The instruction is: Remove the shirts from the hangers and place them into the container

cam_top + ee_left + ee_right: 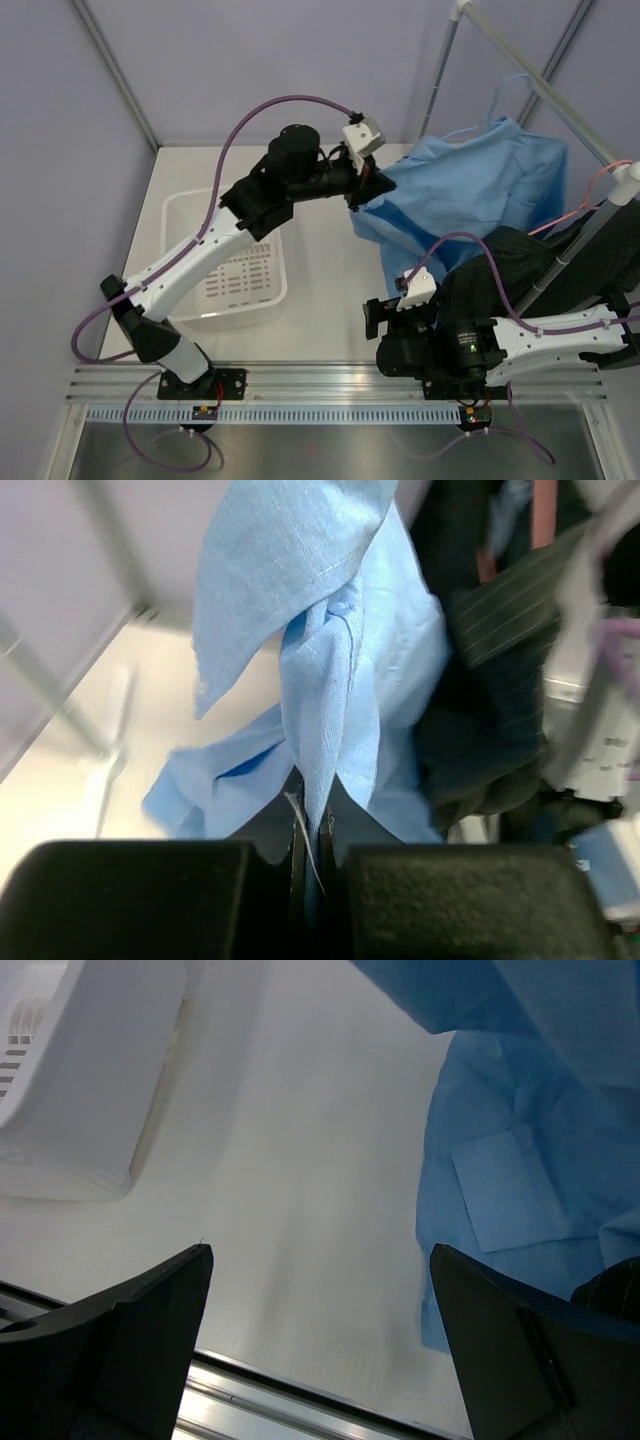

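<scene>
The left gripper [370, 188] is clamped on the 9 o'clock edge of the light blue shirt [470, 180], while the right gripper [374, 318], at its 7 o'clock, stands wide apart, holding nothing.

White/blk arms [215, 235], purple cables [262, 108]; blk L claw [312, 832], R claw [320, 1250].

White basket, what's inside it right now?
Only the bare slotted bottom shows inside the basket; no clothing is visible in it. The left arm crosses above it and covers a strip of the interior, so that part cannot be checked.
</scene>
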Controlling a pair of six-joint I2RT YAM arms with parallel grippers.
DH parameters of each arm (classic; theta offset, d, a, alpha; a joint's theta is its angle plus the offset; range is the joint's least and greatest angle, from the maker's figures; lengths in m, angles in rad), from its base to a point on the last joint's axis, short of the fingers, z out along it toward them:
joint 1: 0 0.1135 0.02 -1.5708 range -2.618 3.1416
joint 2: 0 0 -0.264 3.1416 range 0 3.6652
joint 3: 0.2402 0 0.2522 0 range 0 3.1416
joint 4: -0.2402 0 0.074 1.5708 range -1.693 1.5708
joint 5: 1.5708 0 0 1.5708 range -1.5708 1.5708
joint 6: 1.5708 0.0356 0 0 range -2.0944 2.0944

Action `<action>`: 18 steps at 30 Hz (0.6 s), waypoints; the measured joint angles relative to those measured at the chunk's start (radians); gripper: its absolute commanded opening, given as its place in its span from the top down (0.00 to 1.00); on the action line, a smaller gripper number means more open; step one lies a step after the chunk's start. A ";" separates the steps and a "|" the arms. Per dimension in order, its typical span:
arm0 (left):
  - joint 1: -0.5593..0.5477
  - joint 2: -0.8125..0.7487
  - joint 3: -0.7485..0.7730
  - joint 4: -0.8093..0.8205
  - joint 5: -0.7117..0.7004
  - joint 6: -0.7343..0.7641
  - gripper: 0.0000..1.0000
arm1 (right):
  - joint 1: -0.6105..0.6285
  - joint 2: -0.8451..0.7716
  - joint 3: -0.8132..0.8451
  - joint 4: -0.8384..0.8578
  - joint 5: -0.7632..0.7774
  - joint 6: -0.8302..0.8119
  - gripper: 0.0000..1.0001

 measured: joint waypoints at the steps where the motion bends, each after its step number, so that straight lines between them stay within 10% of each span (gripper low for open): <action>1: 0.031 -0.040 -0.057 0.002 -0.020 -0.011 1.00 | 0.000 0.013 0.004 0.018 0.000 -0.030 0.00; 11: 0.188 -0.309 -0.257 -0.172 -0.316 -0.105 1.00 | -0.007 0.039 0.027 0.420 -0.084 -0.474 0.01; 18: 0.186 -0.517 -0.395 -0.242 -0.357 -0.153 1.00 | -0.258 0.056 0.258 0.614 -0.257 -0.764 0.10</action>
